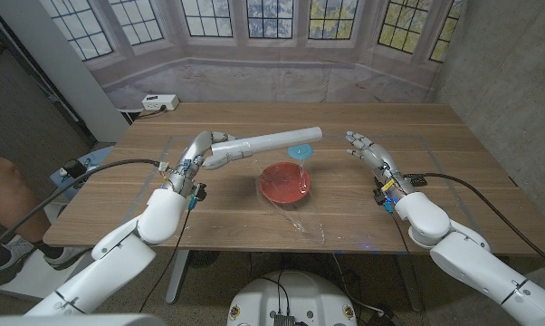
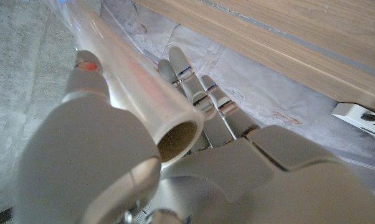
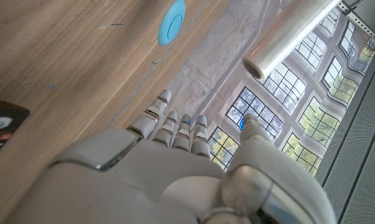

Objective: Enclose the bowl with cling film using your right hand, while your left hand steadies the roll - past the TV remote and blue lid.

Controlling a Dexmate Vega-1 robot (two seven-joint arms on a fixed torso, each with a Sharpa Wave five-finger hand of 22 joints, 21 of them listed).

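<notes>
My left hand [image 1: 209,149] holds the cling film roll [image 1: 272,141] above the wooden table [image 1: 435,181], fingers wrapped around one end so that the long white tube runs out across the middle of the table toward my right side. From my left wrist camera the roll [image 2: 137,93] lies across my palm with its open cardboard end facing the lens, my left hand's [image 2: 194,124] fingers [image 2: 206,99] closed along its far side and the thumb pressed on the near side. The red bowl [image 1: 283,182] sits near the table's centre, just below the roll's free end in the head view, with a sheet of clear film [image 1: 300,213] over it and trailing toward the table's near edge. The blue lid [image 1: 300,150] lies on the wood just beyond the bowl, partly under the roll. My right hand [image 1: 368,149] hovers well apart from the bowl on my right side, empty, fingers extended and slightly spread. My right wrist camera looks along my right hand [image 3: 175,162] to the blue lid [image 3: 172,22] on the wood and the roll's far end [image 3: 287,40] against the window backdrop; a dark edge of the TV remote [image 3: 0,127] shows at the picture's border.
</notes>
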